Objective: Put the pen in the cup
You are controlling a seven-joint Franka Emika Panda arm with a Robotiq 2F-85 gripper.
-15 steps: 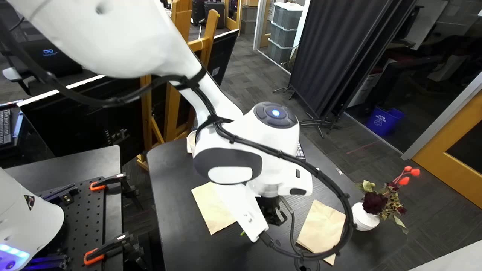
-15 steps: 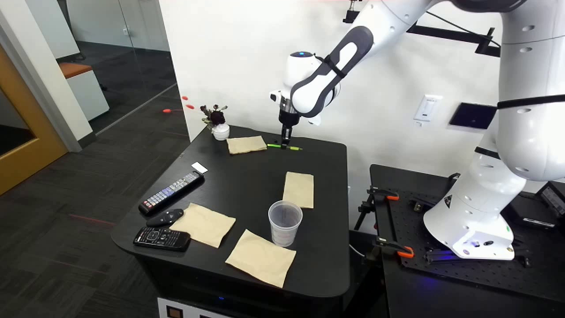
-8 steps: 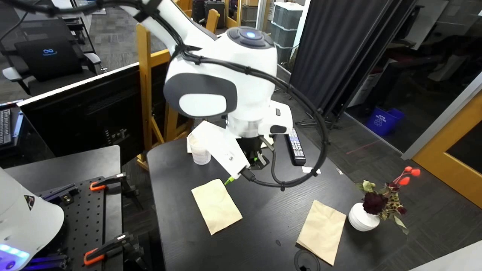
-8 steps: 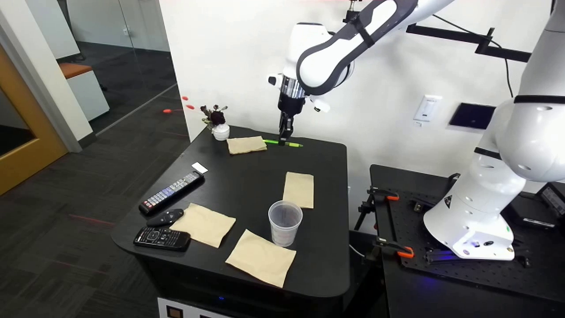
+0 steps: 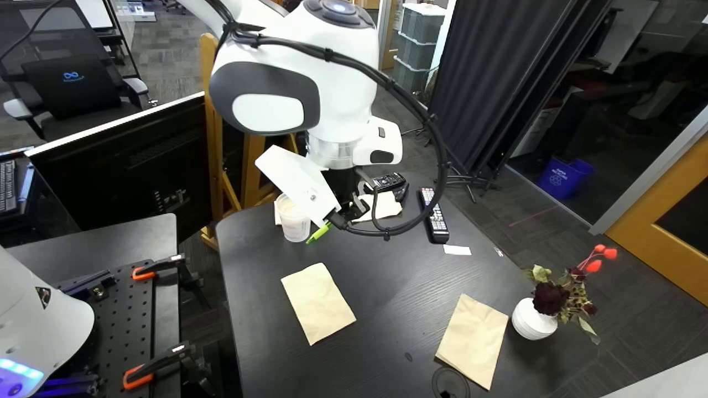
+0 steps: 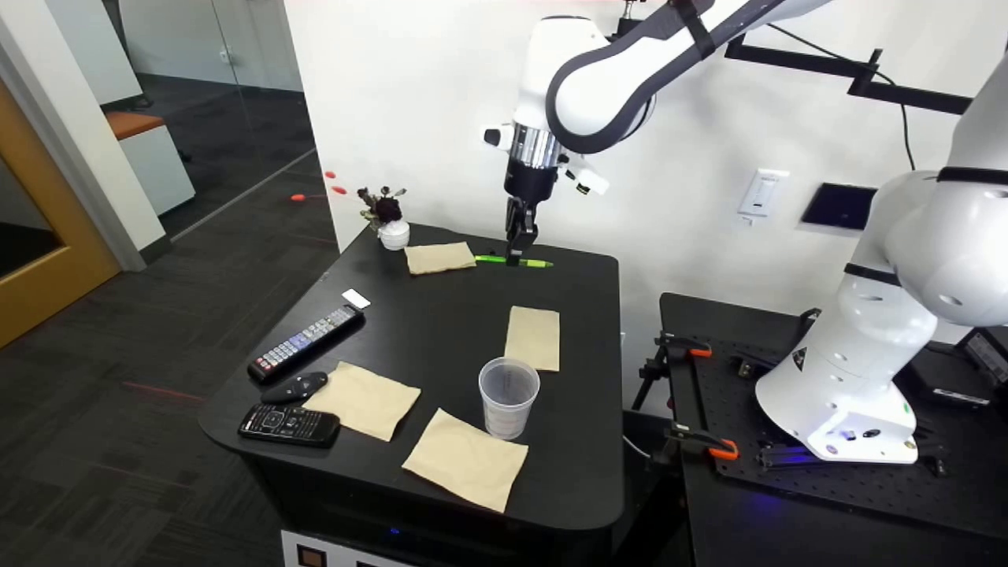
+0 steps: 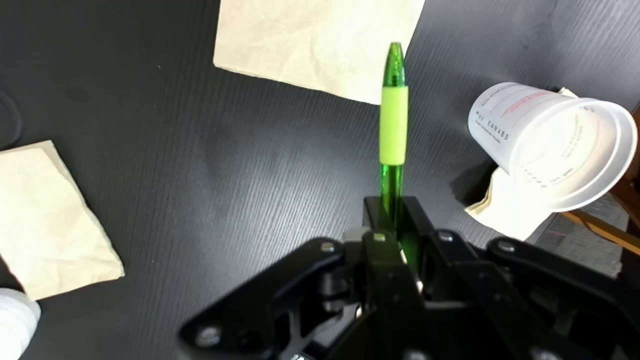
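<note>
The slim green pen is held level in my gripper, with its tip end sticking out past the fingers in the wrist view. It also shows in both exterior views, above the black table. My gripper is shut on the pen's middle; the fingers hide that part. The white cup stands upright on the table, open side up. In the wrist view the cup is to the right of the pen, apart from it. In an exterior view the arm's camera mount partly covers the cup.
Several tan paper notes lie on the table, one close behind the cup and one in front of it. A long remote and two smaller black remotes lie along one side. A white vase with flowers stands near the table's edge.
My gripper has risen and moved with the pen across the table towards the cup's end. The pen stays between the fingers. The cup, notes and remotes have not moved.
</note>
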